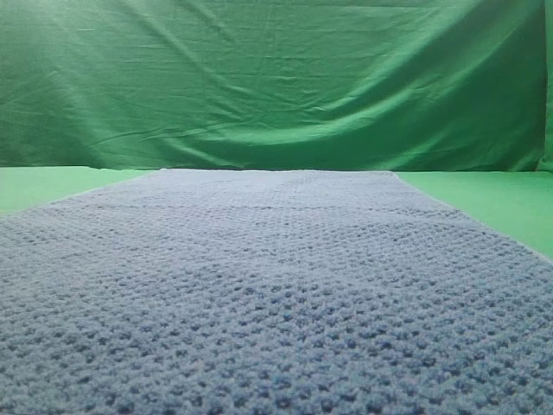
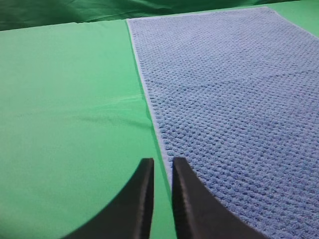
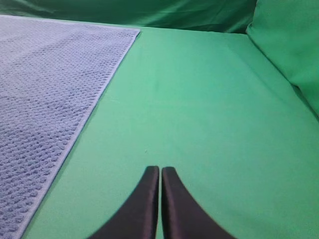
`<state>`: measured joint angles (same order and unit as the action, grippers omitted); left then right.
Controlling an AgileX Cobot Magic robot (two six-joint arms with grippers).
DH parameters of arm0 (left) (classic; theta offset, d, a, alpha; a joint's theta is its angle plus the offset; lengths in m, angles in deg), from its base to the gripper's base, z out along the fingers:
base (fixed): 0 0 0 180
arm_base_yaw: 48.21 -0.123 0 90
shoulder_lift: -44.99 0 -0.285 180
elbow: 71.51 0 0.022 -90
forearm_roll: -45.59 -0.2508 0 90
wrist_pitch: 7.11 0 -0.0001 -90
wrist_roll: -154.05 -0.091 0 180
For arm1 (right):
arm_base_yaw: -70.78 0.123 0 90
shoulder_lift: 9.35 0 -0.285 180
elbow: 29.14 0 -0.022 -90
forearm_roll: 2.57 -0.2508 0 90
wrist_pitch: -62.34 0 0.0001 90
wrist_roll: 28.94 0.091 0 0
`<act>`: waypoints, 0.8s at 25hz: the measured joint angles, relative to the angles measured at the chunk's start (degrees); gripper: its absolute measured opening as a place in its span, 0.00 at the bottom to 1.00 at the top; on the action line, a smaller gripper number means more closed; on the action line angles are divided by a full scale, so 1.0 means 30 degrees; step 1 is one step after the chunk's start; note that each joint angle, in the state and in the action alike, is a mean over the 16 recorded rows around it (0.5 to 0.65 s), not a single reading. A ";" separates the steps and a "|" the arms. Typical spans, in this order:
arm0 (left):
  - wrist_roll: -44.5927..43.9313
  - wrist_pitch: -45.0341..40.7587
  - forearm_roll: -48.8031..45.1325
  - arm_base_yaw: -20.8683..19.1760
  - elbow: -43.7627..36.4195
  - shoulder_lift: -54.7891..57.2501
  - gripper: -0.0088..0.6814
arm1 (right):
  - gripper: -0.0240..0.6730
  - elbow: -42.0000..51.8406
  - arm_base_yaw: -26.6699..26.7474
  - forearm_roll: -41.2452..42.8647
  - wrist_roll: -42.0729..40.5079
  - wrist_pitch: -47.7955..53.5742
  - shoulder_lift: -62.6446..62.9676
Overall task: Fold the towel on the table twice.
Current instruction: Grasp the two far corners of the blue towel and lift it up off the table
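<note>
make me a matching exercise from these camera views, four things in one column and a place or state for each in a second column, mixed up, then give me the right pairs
Column one
1. towel
2. left end effector
3. right end effector
4. backdrop cloth

Column two
A. over bare table, away from the towel's edge
B. wrinkled, hanging behind the table
C. spread flat, unfolded
D. at the towel's long edge

Pairs: 1-C, 2-D, 3-A, 4-B

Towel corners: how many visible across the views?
2. Far-left corner of the towel shows in the left wrist view, far-right corner in the right wrist view. Near corners lie outside every frame.
</note>
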<state>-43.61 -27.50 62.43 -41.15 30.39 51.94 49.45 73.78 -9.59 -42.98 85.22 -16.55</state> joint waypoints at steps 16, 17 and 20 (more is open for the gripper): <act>0.0000 0.0124 0.0022 0.0000 0.0000 0.0000 0.15 | 0.03 0.0000 0.0000 0.0560 -0.0186 0.0000 0.0000; 0.0000 0.0234 0.0070 0.0000 0.0000 0.0000 0.15 | 0.03 0.0000 0.0000 0.0678 -0.0248 0.0000 0.0000; 0.0000 0.0926 0.0405 0.0000 0.0000 0.0000 0.15 | 0.03 0.0000 0.0000 0.1062 -0.0530 0.0000 0.0000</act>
<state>-43.61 -24.72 63.64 -41.15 30.39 51.94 49.45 73.78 -6.40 -44.57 85.22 -16.55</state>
